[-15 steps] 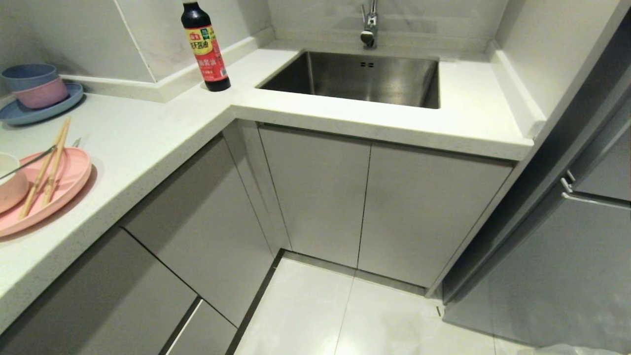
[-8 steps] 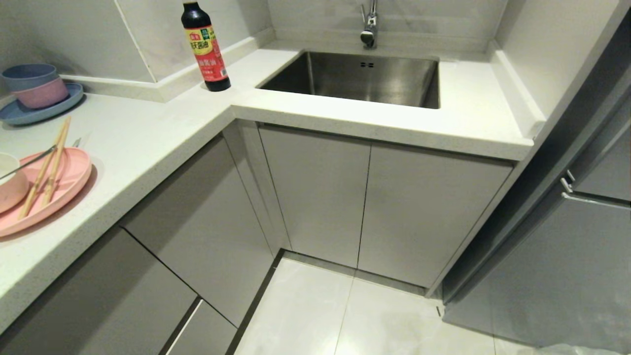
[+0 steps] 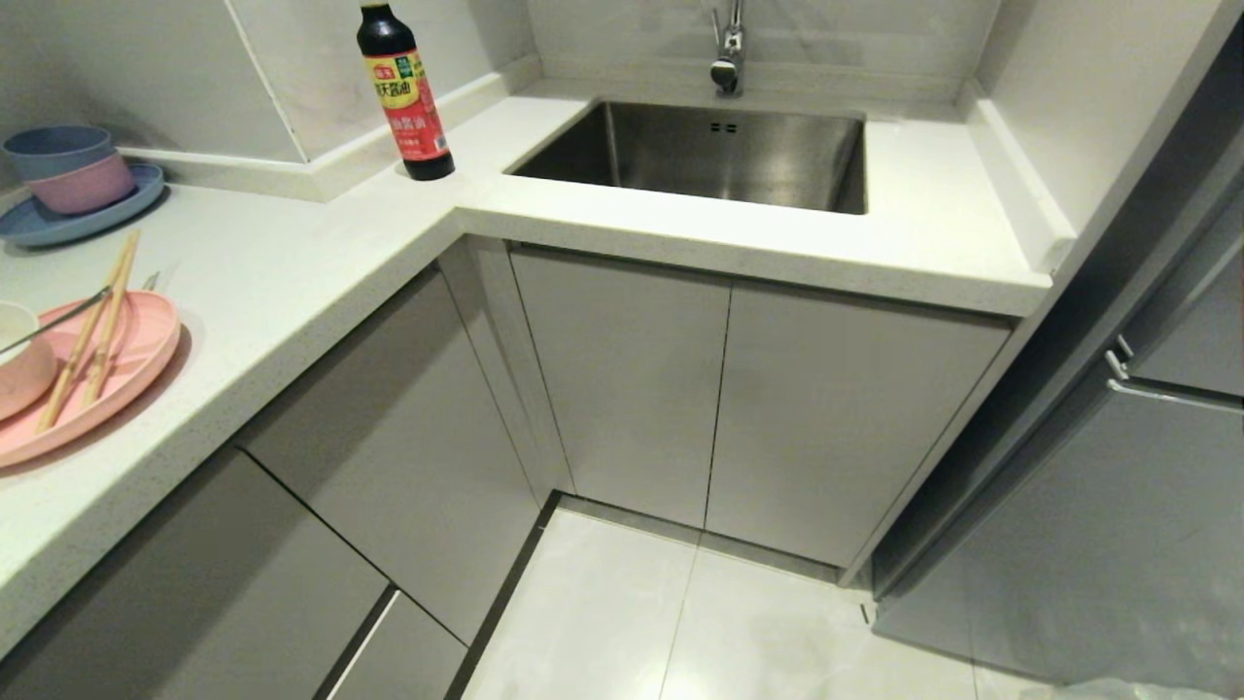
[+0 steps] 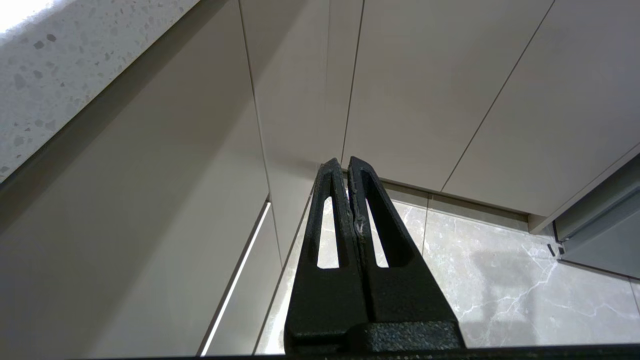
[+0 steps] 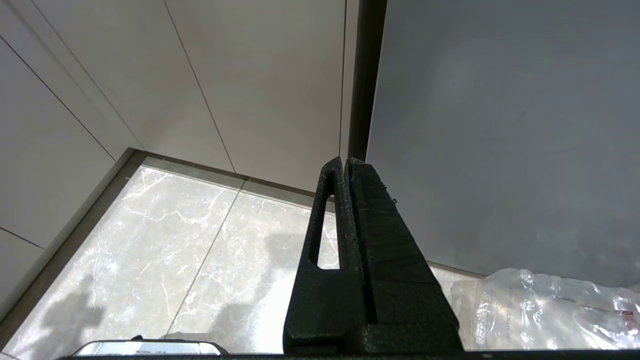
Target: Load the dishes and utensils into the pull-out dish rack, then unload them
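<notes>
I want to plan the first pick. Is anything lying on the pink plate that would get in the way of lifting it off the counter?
Yes. The chopsticks lie across the pink plate, and the cream bowl with the spoon rests on its left part. No gripper is near it in the head view.

Open white countertop (image 3: 292, 262) between pink plate (image 3: 136, 360) and soy sauce bottle (image 3: 403, 92); cabinet fronts (image 3: 622, 389) shut below.

Three bowls (image 3: 60, 167), two plates (image 3: 126, 355), two chopsticks (image 3: 92, 335), one bottle (image 3: 403, 92).
</notes>
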### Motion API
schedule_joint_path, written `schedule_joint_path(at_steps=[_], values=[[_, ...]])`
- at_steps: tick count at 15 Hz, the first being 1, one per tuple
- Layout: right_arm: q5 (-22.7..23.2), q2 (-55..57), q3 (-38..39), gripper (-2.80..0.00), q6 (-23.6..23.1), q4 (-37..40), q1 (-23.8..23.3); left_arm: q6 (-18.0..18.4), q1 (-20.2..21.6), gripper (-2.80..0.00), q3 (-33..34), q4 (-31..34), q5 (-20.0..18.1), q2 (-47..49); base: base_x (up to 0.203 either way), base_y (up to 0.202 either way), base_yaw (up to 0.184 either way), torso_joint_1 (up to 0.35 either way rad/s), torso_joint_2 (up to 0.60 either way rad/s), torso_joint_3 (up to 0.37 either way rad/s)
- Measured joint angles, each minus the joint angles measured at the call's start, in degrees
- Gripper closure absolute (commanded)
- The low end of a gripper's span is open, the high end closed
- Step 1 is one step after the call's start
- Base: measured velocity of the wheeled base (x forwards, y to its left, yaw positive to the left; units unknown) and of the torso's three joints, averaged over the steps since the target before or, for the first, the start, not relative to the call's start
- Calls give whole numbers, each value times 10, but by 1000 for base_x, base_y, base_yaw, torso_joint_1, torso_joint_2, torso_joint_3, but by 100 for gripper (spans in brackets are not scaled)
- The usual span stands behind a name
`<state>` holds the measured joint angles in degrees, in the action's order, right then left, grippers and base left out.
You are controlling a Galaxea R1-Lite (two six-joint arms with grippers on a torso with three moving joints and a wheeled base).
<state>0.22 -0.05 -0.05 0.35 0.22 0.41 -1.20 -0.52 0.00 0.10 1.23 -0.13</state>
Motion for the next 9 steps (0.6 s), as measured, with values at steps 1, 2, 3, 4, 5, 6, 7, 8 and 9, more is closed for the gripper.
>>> schedule_joint_path(at_steps=[1,2,3,4,5,6,7,8,9], values=[[0,0,0,0,0,0,0,0,0,0,0,0,0,0,0,0,0,0,0,0],[0,0,0,0,0,0,0,0,0,0,0,0,0,0,0,0,0,0,0,0],[0,0,0,0,0,0,0,0,0,0,0,0,0,0,0,0,0,0,0,0],[0,0,0,0,0,0,0,0,0,0,0,0,0,0,0,0,0,2,7,79],[0,0,0,0,0,0,0,0,0,0,0,0,0,0,0,0,0,0,5,127],[0,0,0,0,0,0,0,0,0,0,0,0,0,0,0,0,0,7,2,178],[0,0,0,0,0,0,0,0,0,0,0,0,0,0,0,0,0,2,2,179],[0,0,0,0,0,0,0,0,0,0,0,0,0,0,0,0,0,-2,-1,199],[0,0,0,0,0,0,0,0,0,0,0,0,0,0,0,0,0,2,2,202]])
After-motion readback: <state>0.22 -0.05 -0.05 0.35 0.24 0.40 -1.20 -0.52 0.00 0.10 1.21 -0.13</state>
